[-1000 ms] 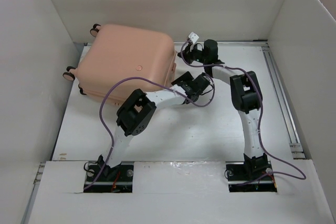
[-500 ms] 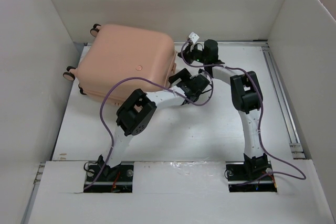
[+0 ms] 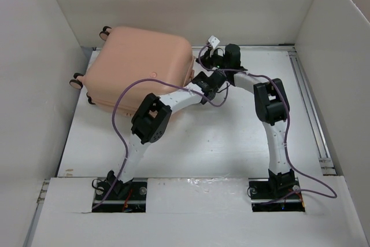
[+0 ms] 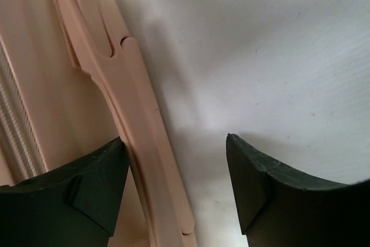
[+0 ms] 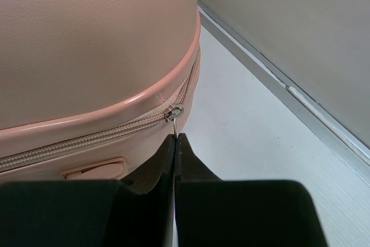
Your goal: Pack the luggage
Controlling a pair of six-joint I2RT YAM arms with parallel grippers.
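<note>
1. The closed salmon-pink hard-shell suitcase (image 3: 139,65) lies flat at the far left of the white table (image 3: 231,137), its wheels (image 3: 76,82) near the left wall (image 3: 34,56); bare tabletop lies to its near and right sides.
2. The right gripper (image 5: 175,140) is pinched tight on the silver zipper pull (image 5: 173,114).
3. The left gripper (image 4: 176,143), half apart, straddles the flat pink handle (image 4: 133,114) and holds nothing.

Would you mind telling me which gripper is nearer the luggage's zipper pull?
Right. The right gripper is shut on the zipper pull; the left gripper sits open by the handle.

One luggage (image 3: 136,70), two claws (image 4: 175,143) (image 5: 175,141)
</note>
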